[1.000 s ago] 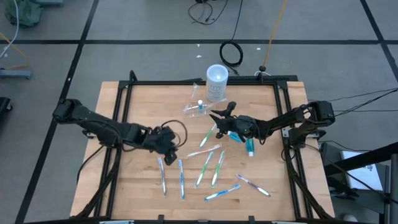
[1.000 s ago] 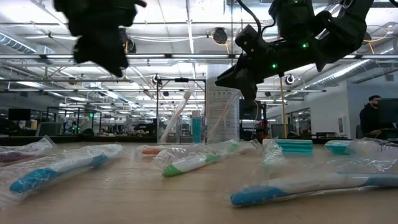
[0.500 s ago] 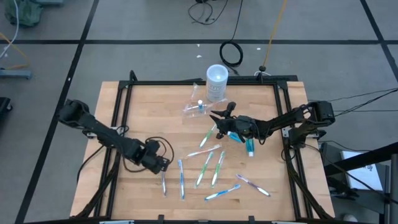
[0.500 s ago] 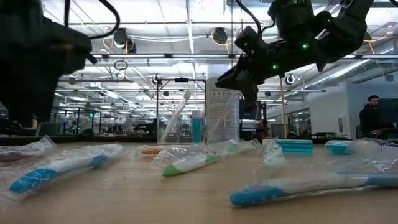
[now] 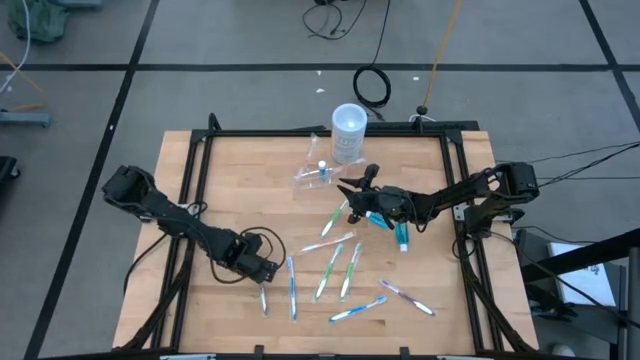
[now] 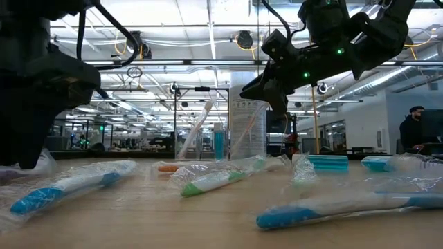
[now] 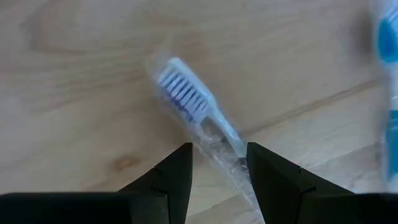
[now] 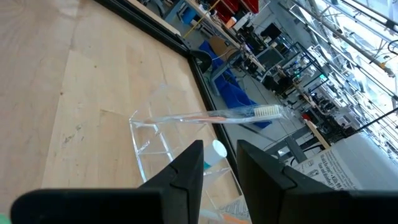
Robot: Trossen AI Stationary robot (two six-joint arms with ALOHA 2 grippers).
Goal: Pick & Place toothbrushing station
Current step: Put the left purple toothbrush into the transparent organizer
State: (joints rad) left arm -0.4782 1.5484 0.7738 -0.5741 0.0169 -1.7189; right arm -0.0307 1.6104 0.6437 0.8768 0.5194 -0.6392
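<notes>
1. Left gripper [image 7: 217, 168], low at the high view's lower left, has its jaws parted, straddling the neck of a wrapped toothbrush [image 7: 198, 124] on the wooden table [image 5: 215, 180]; nothing is clamped.
2. Right gripper [image 5: 347, 185], right of centre in the high view, hangs above the table with fingers slightly apart and empty.
3. Only the right wrist view shows the toothbrushing station [image 8: 152, 140] plainly: a clear holder, an orange-handled brush [image 8: 214, 115] standing in it at a lean.
4. From above, the station sits upper centre, just below the white cup [image 5: 348, 130].

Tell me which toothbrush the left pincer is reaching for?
The purple-bristled wrapped toothbrush, leftmost of those on the table; the left pincer straddles it, open.
</notes>
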